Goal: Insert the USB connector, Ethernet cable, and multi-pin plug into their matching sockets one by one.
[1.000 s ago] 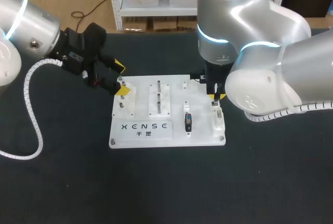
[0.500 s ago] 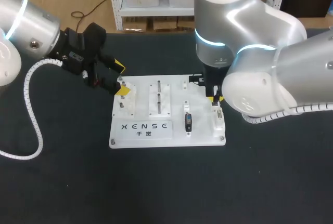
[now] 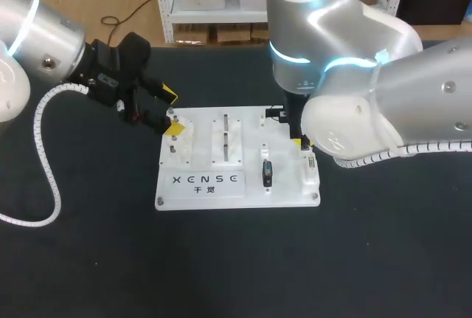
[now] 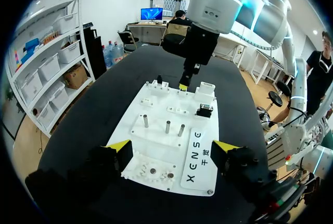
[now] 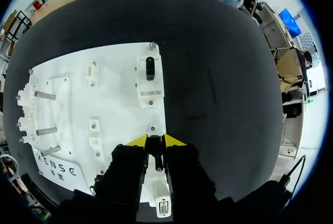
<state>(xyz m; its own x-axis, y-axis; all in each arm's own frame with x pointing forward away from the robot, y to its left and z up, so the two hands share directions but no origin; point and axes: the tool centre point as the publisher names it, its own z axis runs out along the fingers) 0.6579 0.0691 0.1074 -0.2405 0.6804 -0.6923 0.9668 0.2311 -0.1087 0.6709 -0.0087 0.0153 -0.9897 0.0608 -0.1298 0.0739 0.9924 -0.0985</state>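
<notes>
A white board [image 3: 287, 185] lies flat on the black table [image 3: 88, 259]. A printed label [image 3: 206, 179] sits on its near left part.

The left gripper [image 3: 171, 113] hangs at the board's far left corner. Its jaws stand wide open and grip nothing. In the left wrist view the left end of the board lies between and below the two yellow tips. Ahead of them, three upright metal pegs [image 4: 167, 127] stand in a row on the board.

The right gripper [image 3: 304, 141] comes straight down over the board's right edge, just behind a white block [image 3: 310, 178] fixed there. A silver connector [image 3: 310, 161] rests on top of this block, just in front of the gripper. In the right wrist view the block runs under the gripper. Something small and dark shows in the narrow gap there. Whether the jaws are closed on it cannot be told.

A black multi-pin plug [image 3: 266, 173] stands in the middle right of the board, just left of the white block and apart from both grippers. At the far right corner, ahead of the right gripper, a black connector [image 5: 150, 68] sits in a second white holder [image 5: 151, 91] beside a corner screw [image 5: 152, 45].
</notes>
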